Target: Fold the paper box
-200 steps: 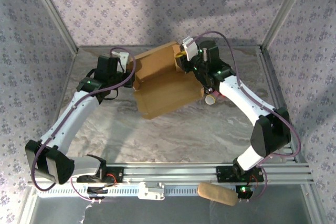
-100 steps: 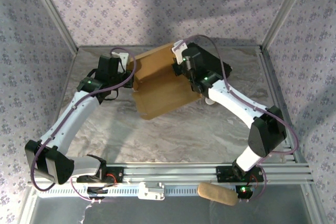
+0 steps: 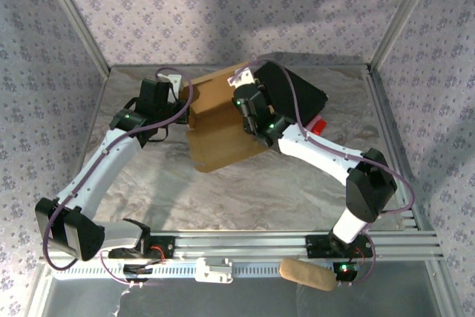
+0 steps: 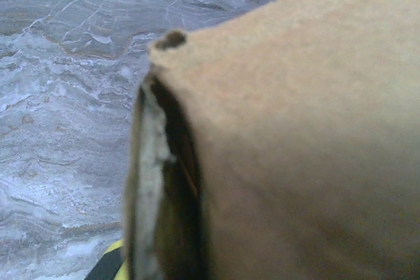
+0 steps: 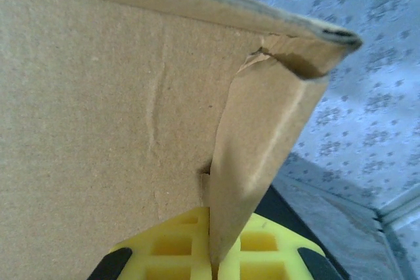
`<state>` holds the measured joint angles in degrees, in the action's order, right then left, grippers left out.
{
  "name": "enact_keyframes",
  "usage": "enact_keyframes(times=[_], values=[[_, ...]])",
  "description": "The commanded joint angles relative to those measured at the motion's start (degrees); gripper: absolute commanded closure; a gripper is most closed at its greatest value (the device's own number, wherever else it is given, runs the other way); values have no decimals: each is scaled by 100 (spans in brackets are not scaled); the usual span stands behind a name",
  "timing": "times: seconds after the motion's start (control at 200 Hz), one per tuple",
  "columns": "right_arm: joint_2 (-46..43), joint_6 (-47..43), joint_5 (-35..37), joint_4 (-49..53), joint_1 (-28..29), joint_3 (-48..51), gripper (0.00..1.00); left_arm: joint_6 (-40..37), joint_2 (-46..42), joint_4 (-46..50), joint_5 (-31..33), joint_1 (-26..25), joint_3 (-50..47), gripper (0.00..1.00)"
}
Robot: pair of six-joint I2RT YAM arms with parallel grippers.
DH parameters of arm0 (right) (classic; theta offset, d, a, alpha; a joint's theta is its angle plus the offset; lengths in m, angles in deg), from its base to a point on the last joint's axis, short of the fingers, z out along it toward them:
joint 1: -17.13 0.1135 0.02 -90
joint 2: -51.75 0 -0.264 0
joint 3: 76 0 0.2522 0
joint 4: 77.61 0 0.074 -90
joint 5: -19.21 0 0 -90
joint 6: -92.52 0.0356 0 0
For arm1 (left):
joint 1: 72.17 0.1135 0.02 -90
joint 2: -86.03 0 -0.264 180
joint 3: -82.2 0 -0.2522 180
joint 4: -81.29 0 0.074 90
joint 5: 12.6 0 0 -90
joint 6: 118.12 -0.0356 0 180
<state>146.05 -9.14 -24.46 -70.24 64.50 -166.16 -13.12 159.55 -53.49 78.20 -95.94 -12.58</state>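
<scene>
The tan paper box (image 3: 215,135) lies half folded at the middle back of the table, its walls partly raised. My left gripper (image 3: 181,108) is at the box's left edge. In the left wrist view the cardboard (image 4: 302,149) runs down into the jaws, and a bit of yellow finger (image 4: 111,265) shows beside it. My right gripper (image 3: 245,102) reaches over the box from the right. Its yellow pads (image 5: 174,247) are shut on a thin upright flap (image 5: 256,149) beside a broad panel (image 5: 98,96).
A black rectangular case (image 3: 293,90) lies at the back right, close behind the right arm. A small red object (image 3: 319,125) sits beside that arm. A tan roll (image 3: 306,274) rests on the rail at the near edge. Patterned walls enclose the table.
The right gripper closed on the flap and turned almost in place over the box. The box's right side has drawn in. The left arm has held still.
</scene>
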Motion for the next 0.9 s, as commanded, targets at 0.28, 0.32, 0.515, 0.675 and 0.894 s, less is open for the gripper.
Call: enact_keyframes(times=[0.28,0.32,0.515,0.675,0.894], values=[[213,877,1569,581,473,-262,100,460,63,-60,579,-345,305,100],[271,1067,1746,846,483,-405,100,513,68,9,718,-377,332,100],[372,2113,2166,2051,519,-879,100,939,113,338,1897,-703,443,100],[480,2887,2496,3013,656,-1324,100,1426,187,496,2727,-1077,474,100],[809,4186,2821,5028,938,-2228,100,1967,147,622,2994,-1169,452,100]])
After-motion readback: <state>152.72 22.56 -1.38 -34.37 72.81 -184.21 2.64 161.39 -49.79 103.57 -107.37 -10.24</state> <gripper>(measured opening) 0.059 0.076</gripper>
